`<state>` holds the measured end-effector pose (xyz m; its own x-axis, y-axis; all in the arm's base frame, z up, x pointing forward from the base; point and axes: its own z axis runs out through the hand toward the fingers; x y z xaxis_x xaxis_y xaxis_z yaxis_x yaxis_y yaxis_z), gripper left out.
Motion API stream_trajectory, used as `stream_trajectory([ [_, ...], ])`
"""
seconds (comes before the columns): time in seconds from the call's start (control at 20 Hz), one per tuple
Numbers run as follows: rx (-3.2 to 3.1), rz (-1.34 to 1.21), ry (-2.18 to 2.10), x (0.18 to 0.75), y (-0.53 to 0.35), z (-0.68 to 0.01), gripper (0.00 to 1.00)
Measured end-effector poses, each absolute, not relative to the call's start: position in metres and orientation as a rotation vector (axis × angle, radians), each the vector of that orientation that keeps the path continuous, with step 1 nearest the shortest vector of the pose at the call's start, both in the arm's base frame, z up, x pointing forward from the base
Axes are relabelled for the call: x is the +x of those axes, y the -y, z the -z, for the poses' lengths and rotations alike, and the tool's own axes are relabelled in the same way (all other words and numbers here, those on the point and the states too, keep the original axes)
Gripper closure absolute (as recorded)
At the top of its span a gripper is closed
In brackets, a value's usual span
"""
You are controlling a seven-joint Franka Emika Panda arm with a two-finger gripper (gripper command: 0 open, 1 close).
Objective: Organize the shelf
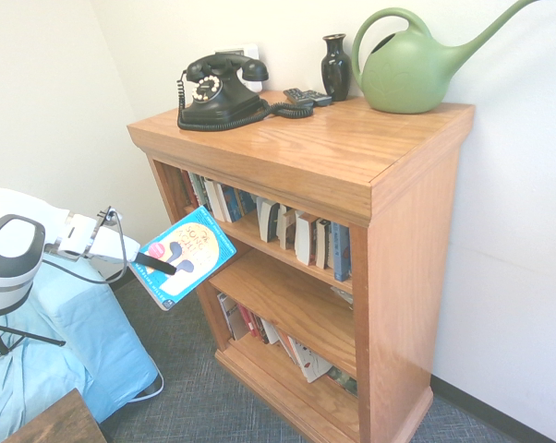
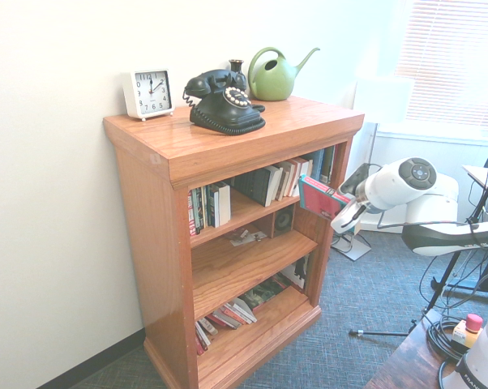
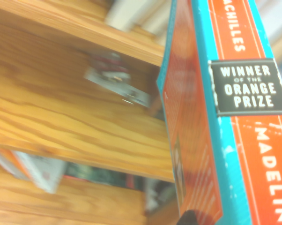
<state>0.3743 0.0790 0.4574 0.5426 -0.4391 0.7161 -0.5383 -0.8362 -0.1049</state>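
A: First exterior view, then: the shelf [image 1: 370, 185] fills the middle and right of the picture, against the wall, and the arm comes in low from 9 o'clock. Its end effector [image 1: 160, 265] is pinched on a teal paperback [image 1: 186, 256], dark fingers across the cover, and the book is tilted with its face up toward the camera, just off the shelf's front left corner

B: How would you expect that book to handle?

A: Light and fairly stiff, I'd judge, though a thin paperback flexes, and a glossy cover can slip. The hold sits near one edge, which should leave the far edge free to lead into a gap

B: And the second exterior view?

A: There the shelf [image 2: 228, 138] is at the centre and the arm reaches in from 3 o'clock, forearm roughly level, wrist bent toward the middle tier. The paperback [image 2: 323, 198] shows its red back, beside the right side panel. The shelf itself is heavy and rigid; it won't give if bumped

B: Wrist view?

A: The spine [image 3: 246, 117] reads "Winner of the Orange Prize", with blurred wooden boards [image 3: 61, 117] at 9 o'clock
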Motion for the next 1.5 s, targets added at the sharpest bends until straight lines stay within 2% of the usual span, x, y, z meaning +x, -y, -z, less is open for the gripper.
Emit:
stream_trajectory([
  [0.8,2.86,-1.209,0.869,0.453,-0.119,-0.421,1.0],
  [1.5,2.958,-1.172,1.042,0.516,-0.133,-0.431,1.0],
])
